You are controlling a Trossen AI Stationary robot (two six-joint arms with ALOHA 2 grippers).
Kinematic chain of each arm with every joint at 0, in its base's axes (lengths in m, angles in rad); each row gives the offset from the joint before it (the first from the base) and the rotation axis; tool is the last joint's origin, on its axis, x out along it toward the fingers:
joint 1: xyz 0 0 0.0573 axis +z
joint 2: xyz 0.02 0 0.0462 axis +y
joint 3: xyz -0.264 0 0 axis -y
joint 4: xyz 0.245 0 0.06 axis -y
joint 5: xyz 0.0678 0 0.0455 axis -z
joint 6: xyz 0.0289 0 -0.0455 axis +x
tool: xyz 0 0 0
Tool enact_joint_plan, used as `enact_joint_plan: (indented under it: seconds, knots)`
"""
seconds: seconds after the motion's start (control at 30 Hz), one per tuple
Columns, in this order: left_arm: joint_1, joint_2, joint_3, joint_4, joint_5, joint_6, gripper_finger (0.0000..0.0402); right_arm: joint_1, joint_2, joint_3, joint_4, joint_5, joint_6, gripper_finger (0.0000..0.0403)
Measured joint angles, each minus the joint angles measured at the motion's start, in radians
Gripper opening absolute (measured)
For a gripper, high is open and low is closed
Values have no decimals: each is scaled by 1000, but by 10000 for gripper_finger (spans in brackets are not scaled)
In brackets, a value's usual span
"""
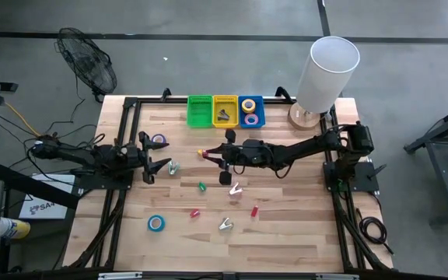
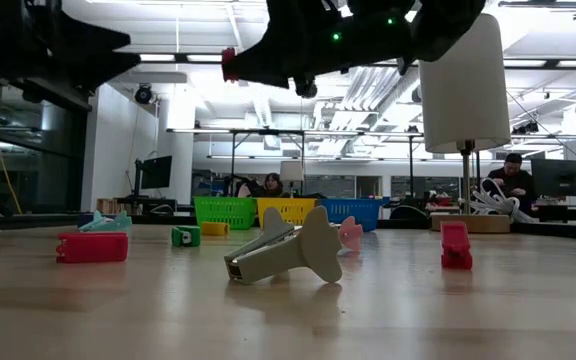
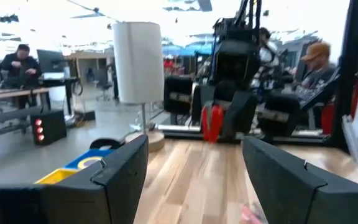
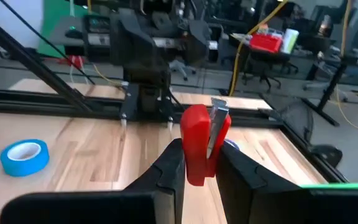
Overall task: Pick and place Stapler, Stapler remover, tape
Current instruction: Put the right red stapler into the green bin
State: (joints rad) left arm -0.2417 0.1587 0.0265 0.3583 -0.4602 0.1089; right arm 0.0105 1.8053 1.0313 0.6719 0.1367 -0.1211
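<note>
Gripping red stapler (image 4: 202, 144), right gripper (image 4: 199, 163) raised

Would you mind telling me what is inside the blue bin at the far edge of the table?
The blue bin holds two tape rolls, a yellow one and a purple one, lying side by side. Whatever lies beneath them is covered.

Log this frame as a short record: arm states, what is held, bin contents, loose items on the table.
right gripper: raised above mid-table, shut on a red stapler
left gripper: open, empty, at the table's left side
green bin: empty
yellow bin: one dark item
blue bin: two tape rolls
loose tape: blue roll, purple roll
loose small items: red piece, green piece, silvery remover
</note>
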Motion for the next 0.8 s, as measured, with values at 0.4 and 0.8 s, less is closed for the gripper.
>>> enact_joint_plan:
  seconds: [0.4,0.8]
  knots:
    - [36,364,70,291,23,64,259,-23,0,0,80,-112,-18,65]
    - [286,750,242,424,306,-20,259,-24,0,0,74,-110,-31,66]
